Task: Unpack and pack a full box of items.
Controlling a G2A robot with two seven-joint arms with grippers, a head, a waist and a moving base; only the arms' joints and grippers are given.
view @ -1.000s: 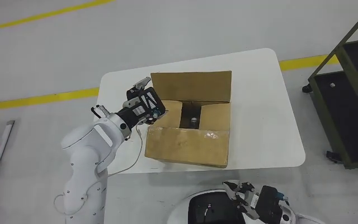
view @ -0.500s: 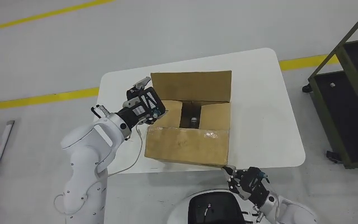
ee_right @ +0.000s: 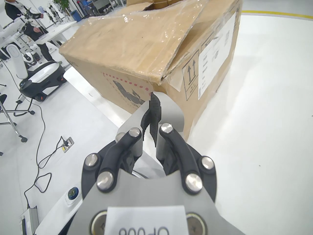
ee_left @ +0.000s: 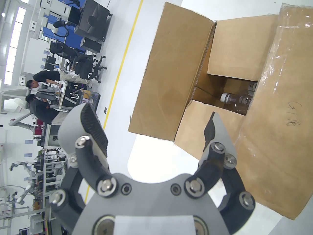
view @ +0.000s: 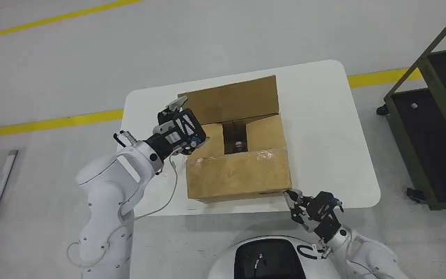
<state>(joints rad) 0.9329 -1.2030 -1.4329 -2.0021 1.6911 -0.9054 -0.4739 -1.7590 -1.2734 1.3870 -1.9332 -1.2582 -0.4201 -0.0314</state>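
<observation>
A brown cardboard box (view: 237, 171) stands on the white table (view: 327, 118), turned slightly askew. Its top flaps are partly open, the far flap (view: 230, 101) standing up. A clear bottle with a white cap (view: 239, 146) (ee_left: 233, 98) lies inside the gap. My left gripper (view: 195, 138) (ee_left: 149, 121) is open at the box's left side, beside the side flap, with nothing between its fingers. My right gripper (view: 295, 203) (ee_right: 152, 105) is shut and empty, just off the box's near right corner (ee_right: 156, 79), where loose clear tape (ee_right: 168, 23) lifts from the near flap.
A dark green cart (view: 418, 118) stands off the table to the right. The table's right part beside the box is bare. The near table edge (view: 334, 208) runs just behind my right gripper. Yellow floor lines (view: 56, 123) cross the floor.
My right gripper has come across to the box's near right corner. The box has turned slightly counter-clockwise. The left arm has not moved.
</observation>
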